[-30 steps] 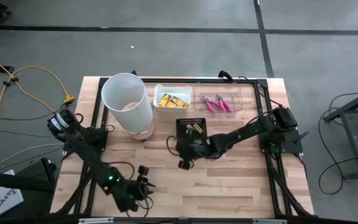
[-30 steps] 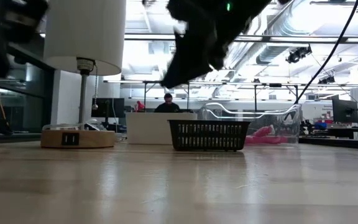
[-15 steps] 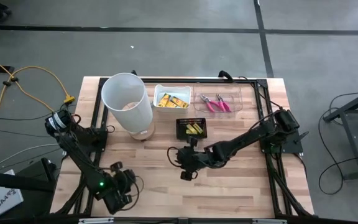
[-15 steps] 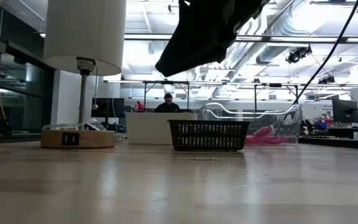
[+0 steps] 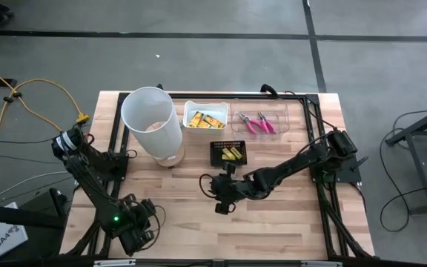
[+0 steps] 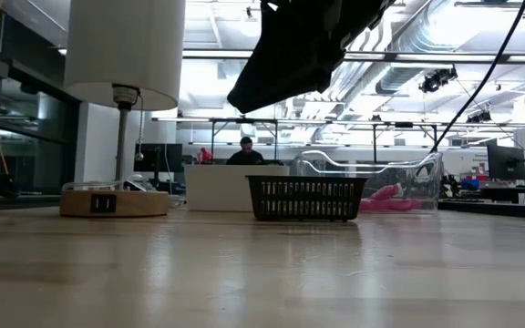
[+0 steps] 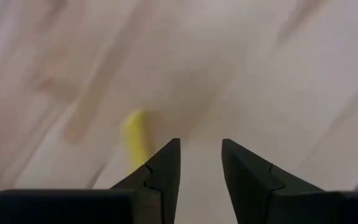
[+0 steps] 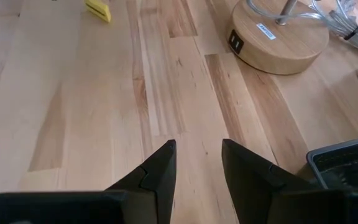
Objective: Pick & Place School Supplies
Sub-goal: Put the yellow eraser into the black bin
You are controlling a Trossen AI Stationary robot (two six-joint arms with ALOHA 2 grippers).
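Though blurred in its own wrist view, left gripper (image 5: 141, 227) (image 7: 201, 144) readable enough: low over the table (image 5: 288, 222) at the near left corner, fingers a narrow gap apart, nothing between them. Just beside one finger, slightly ahead of the tip, a small yellow smear on the wood, probably a block (image 7: 134, 134). Not yet straddled; a short sideways shift and a drop needed before any closing.

Beyond that gripper, well apart, toward the far edge: lamp (image 5: 153, 122), its round wooden base (image 8: 278, 31) on the table. No part in the job, only something to steer round.

Next, right gripper (image 5: 218, 193) (image 8: 199, 144) over mid-table, reaching toward the left arm, fingers likewise partly open and empty. Far ahead of its fingertips, the same kind of yellow block (image 8: 98, 9) lying loose on bare wood; lamp base off to one side of the line of reach. Looks like waiting rather than working, held clear so as not to crowd the other arm.

Close behind this gripper, black tray (image 5: 230, 153) with yellow packets inside, seemingly the drop spot, hence the arm parked near it. Farther back, white box (image 5: 204, 117) holding more packets. Rightmost, well apart from both grippers, clear bin (image 5: 260, 122) with two pink pliers (image 5: 256, 124), untouched.
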